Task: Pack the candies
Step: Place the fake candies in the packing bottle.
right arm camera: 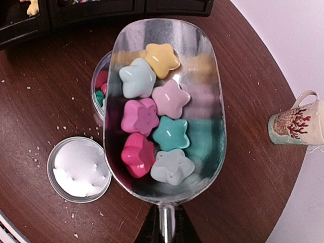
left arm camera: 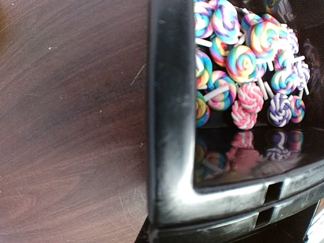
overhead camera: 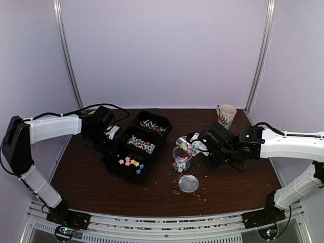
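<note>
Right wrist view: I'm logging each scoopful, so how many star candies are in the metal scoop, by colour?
Pink star candies: 3
Pale blue star candies: 2
Teal star candies: 1
Yellow star candies: 1
Total in the scoop: 7

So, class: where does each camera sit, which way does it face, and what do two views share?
Top external: above and behind, facing down on the table; both arms show.
Left wrist: looks down at the bin rim and lollipops; left gripper tip at bottom edge.
Right wrist: looking down the scoop of star candies; right gripper at bottom edge.
Shared: top and right wrist both show mug and lid.
</note>
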Available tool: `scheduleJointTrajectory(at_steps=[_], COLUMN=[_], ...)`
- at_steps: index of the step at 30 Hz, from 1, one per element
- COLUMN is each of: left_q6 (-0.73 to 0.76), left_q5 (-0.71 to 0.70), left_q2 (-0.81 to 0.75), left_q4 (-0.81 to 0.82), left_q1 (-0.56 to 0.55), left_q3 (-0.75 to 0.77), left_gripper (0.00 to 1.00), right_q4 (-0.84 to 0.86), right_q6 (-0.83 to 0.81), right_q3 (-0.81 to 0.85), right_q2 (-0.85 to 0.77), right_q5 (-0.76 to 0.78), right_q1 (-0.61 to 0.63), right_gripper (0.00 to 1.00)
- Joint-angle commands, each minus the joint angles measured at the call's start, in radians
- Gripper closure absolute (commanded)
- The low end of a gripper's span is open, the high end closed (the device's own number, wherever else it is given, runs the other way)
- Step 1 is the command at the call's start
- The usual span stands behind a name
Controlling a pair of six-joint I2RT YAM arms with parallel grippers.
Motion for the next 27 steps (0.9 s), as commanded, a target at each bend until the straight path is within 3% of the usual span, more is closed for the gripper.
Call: scheduleJointTrajectory(at_steps=[1, 27], left_q6=[-0.007, -0.009], left_q5=[0.061, 0.065], left_q2=[-0.066, -0.057], left_q4=[0.162, 0.159], left_q1=[0.007, 0.008], left_q3=[0.07, 0.072], left_gripper=[1.0, 1.0], right_q4=[-0.117, -0.422], right_q6=[0.056, 0.05], right_q3=[0.044, 0.265], right_q2=[-0.011, 0.15], right_q5=[0.04, 0.015], right_q1=[-0.006, -0.006], right_gripper=[1.0, 1.0])
